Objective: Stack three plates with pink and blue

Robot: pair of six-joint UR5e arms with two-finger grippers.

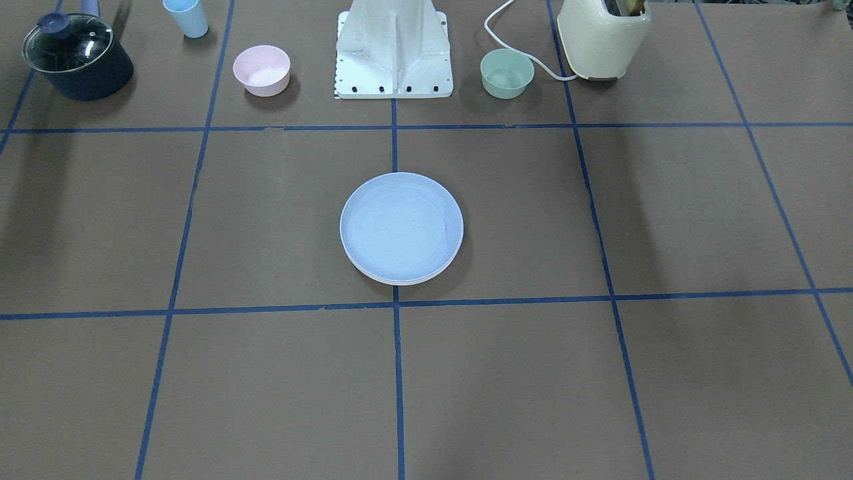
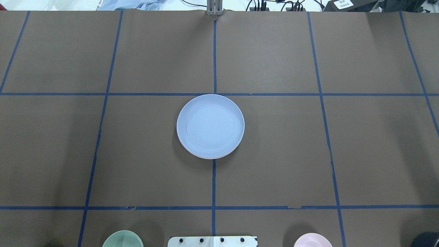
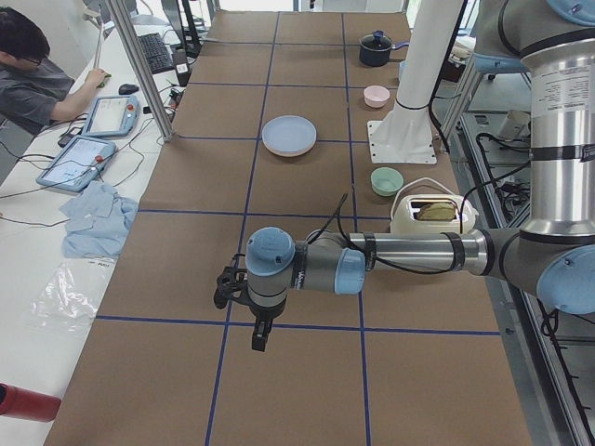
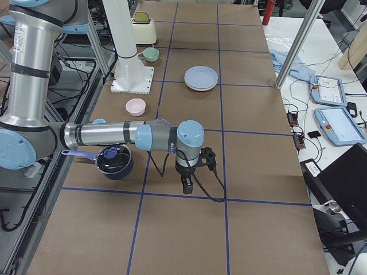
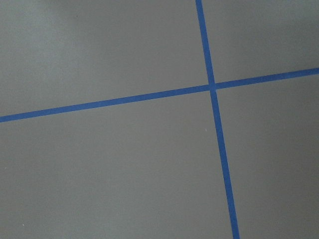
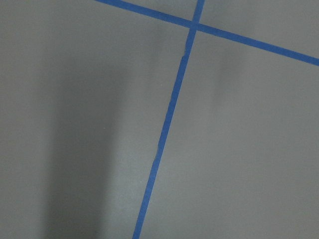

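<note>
A stack of plates sits at the table's middle with the light blue plate (image 1: 401, 227) on top; it also shows in the overhead view (image 2: 210, 126). Thin pale rims of plates under it (image 1: 400, 281) peek out at the stack's edge; their colours are hard to tell. The stack is small in the left side view (image 3: 289, 135) and in the right side view (image 4: 200, 77). My left gripper (image 3: 258, 339) and right gripper (image 4: 187, 186) hang over bare table near the table's ends, far from the stack. I cannot tell whether they are open or shut.
Along the robot's side stand a dark lidded pot (image 1: 76, 57), a blue cup (image 1: 186, 17), a small pink bowl (image 1: 261, 69), the robot base (image 1: 393, 53), a small green bowl (image 1: 507, 73) and a cream toaster (image 1: 603, 37). An operator (image 3: 37, 74) sits beside the table.
</note>
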